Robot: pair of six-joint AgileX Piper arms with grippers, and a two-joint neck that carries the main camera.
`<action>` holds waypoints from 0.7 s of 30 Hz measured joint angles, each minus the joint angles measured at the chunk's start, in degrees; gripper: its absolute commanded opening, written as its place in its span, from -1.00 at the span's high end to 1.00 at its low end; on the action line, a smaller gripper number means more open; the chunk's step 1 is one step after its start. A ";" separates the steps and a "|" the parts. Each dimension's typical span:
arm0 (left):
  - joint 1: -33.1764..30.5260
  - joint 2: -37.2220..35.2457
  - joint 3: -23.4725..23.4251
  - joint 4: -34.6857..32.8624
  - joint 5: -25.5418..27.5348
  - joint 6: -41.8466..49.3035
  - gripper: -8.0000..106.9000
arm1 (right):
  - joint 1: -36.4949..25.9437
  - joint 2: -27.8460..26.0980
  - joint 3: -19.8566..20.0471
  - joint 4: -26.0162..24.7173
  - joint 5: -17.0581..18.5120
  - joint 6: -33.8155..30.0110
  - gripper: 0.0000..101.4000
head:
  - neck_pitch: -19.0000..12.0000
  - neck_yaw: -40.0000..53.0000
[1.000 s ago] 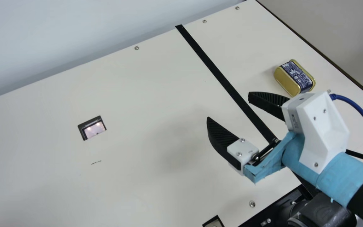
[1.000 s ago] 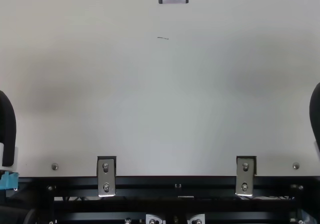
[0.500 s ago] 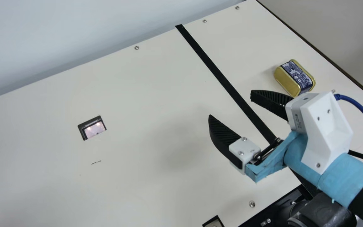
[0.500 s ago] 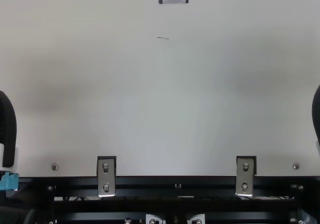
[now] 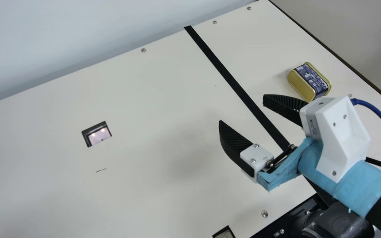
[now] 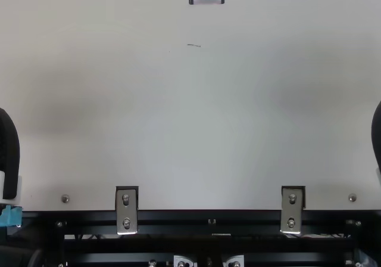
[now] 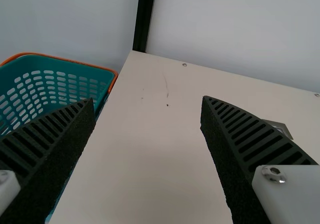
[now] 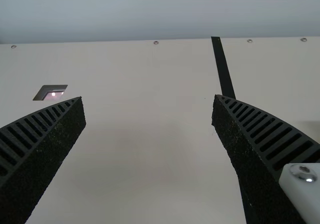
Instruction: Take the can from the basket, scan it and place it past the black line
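A gold can with a dark blue label (image 5: 309,81) lies on the table to the right of the black line (image 5: 230,79) in the main view. My right gripper (image 5: 242,109) is open above the line, apart from the can; its own wrist view shows the right gripper (image 8: 148,100) with nothing between the fingers. At the left edge of the top view is part of my left gripper (image 6: 8,154). Its wrist view has the left gripper (image 7: 148,101) wide apart and holding nothing, with a teal basket (image 7: 50,64) beyond one finger. The scanner window (image 5: 97,134) is set into the tabletop.
A pale wall (image 5: 61,36) rises behind the table's back edge. The right arm's blue cable (image 5: 380,115) loops out beside the can. Metal brackets (image 6: 126,210) and a black frame (image 6: 208,219) run along the table's near edge.
My right gripper has shifted slightly to the right in the main view, then kept still, its fingers still open. The can and the left gripper have stayed put.
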 measured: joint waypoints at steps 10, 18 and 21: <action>0.00 0.00 0.00 0.00 0.00 0.00 -0.71 | 0.00 0.00 0.00 0.00 0.00 0.00 -1.00 | -0.29 0.00; 0.00 0.00 0.00 0.00 0.00 0.00 -0.71 | 0.00 0.00 0.00 0.00 0.00 0.00 -1.00 | -0.29 0.00; 0.00 0.00 0.00 0.00 0.00 0.00 -0.71 | 0.00 0.00 0.00 0.00 0.00 0.00 -1.00 | -0.29 0.00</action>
